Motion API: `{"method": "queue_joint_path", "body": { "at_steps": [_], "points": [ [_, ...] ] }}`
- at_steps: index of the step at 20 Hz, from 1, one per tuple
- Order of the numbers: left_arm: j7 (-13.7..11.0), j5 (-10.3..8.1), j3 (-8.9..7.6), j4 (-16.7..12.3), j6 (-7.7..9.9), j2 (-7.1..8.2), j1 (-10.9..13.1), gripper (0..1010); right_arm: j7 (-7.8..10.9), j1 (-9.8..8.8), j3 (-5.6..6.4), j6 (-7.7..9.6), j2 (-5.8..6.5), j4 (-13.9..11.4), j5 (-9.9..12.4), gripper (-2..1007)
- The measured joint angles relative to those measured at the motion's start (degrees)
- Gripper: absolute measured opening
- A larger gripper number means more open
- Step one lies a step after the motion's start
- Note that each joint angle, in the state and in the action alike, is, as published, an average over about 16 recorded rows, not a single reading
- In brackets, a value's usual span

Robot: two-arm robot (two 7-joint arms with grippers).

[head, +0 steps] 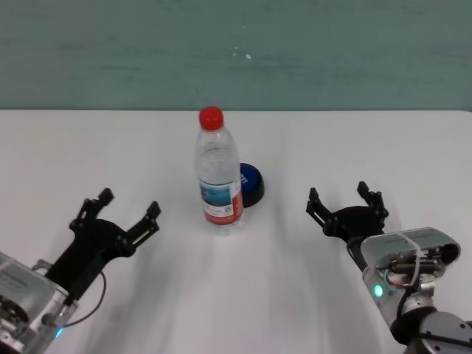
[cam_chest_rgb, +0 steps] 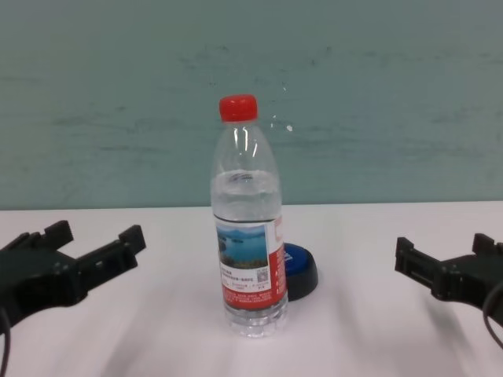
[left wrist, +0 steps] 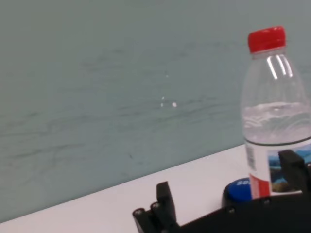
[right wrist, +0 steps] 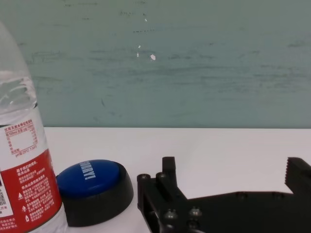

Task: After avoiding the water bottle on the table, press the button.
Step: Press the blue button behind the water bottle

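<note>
The water bottle (head: 217, 173) stands upright in the middle of the white table (head: 88, 147), with a red cap and a red-and-white label. The blue button (head: 251, 183) on its black base sits just behind the bottle, to its right, half hidden by it in the chest view (cam_chest_rgb: 301, 269). My left gripper (head: 127, 208) is open, low over the table, left of the bottle. My right gripper (head: 345, 200) is open, right of the button, apart from it. The right wrist view shows the button (right wrist: 92, 180) beside the bottle (right wrist: 22, 165). The left wrist view shows the bottle (left wrist: 274, 121).
A teal wall (head: 236, 51) rises behind the table's far edge. Bare tabletop lies between my left gripper and the bottle and along the front (head: 243, 295).
</note>
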Motion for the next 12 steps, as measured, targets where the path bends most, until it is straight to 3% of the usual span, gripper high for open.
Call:
{"method": "queue_joint_path", "body": {
  "at_steps": [12],
  "points": [
    [-0.13,1.28,1.49,-0.26,-1.15,0.55,1.11,1010,1.19,0.09,0.51,0.91,-0.02,-0.31,0.09,1004]
  ]
}}
